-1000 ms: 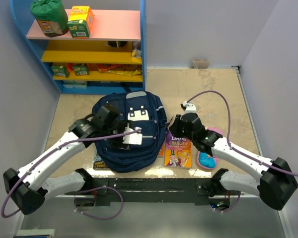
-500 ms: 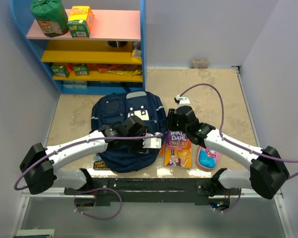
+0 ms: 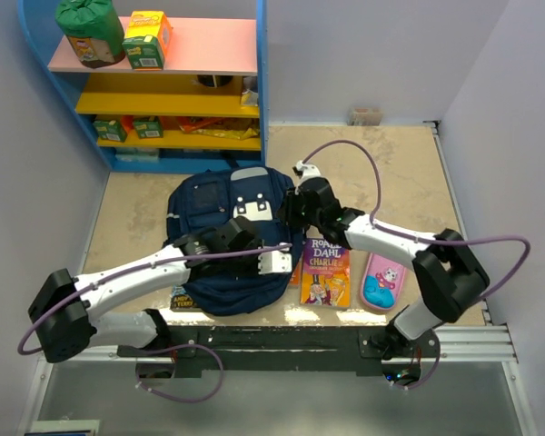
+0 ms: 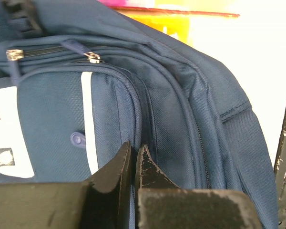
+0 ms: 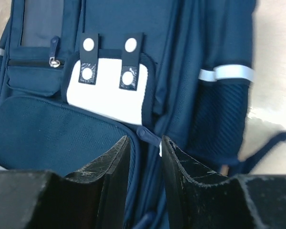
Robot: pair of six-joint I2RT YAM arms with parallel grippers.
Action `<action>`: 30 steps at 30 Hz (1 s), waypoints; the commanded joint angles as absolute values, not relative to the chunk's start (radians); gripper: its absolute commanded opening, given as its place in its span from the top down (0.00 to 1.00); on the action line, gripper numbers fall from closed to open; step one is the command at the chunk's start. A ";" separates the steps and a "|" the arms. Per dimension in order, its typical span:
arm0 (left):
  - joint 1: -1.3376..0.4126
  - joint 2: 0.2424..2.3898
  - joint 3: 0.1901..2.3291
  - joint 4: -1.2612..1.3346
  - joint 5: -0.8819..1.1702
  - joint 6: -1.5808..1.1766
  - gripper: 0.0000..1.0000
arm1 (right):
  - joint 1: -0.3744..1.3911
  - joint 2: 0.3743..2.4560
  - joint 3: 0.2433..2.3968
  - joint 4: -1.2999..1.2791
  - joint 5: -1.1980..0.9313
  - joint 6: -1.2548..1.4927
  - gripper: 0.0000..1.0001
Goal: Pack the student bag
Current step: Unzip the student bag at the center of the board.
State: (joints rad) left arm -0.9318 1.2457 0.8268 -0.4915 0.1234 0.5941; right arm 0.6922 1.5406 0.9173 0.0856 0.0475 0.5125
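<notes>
The student bag (image 3: 222, 227) lies flat in the middle, navy, with a white patch (image 3: 252, 210) near its top. My left gripper (image 3: 274, 262) sits on the bag's front pocket. In the left wrist view it (image 4: 134, 149) is shut, and the front pocket's seam runs in between the tips. The bag (image 4: 190, 109) fills that view. My right gripper (image 3: 291, 211) hovers over the bag's upper right side. In the right wrist view it (image 5: 145, 143) stands open just below a small blue zipper tab (image 5: 149, 135), under the white patch (image 5: 107, 90).
A yellow Roald Dahl book (image 3: 325, 272) lies right of the bag, and a pink pencil case (image 3: 382, 280) lies beyond it. Another book (image 3: 183, 297) pokes out under the bag's lower left. A blue shelf unit (image 3: 163, 82) with cartons stands at the back left.
My left gripper has shut on the front pocket's seam. My right arm swung left from over the book onto the bag's upper right side, and its jaws opened wider.
</notes>
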 commanded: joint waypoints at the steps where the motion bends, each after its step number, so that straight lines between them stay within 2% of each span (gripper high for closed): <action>1: -0.907 1.102 0.807 -0.480 0.068 0.574 1.00 | 0.687 1.615 0.973 0.149 -0.046 0.514 0.62; 7: -0.902 0.905 0.707 -0.486 0.078 0.597 1.00 | 0.689 1.609 0.908 0.180 -0.043 0.546 0.62; 21: -0.891 0.868 0.634 -0.503 0.101 0.614 1.00 | 0.687 1.560 0.749 0.251 -0.077 0.592 0.61; 30: -0.864 0.880 0.624 -0.538 0.195 0.670 1.00 | 0.689 1.566 0.842 0.241 -0.055 0.505 0.65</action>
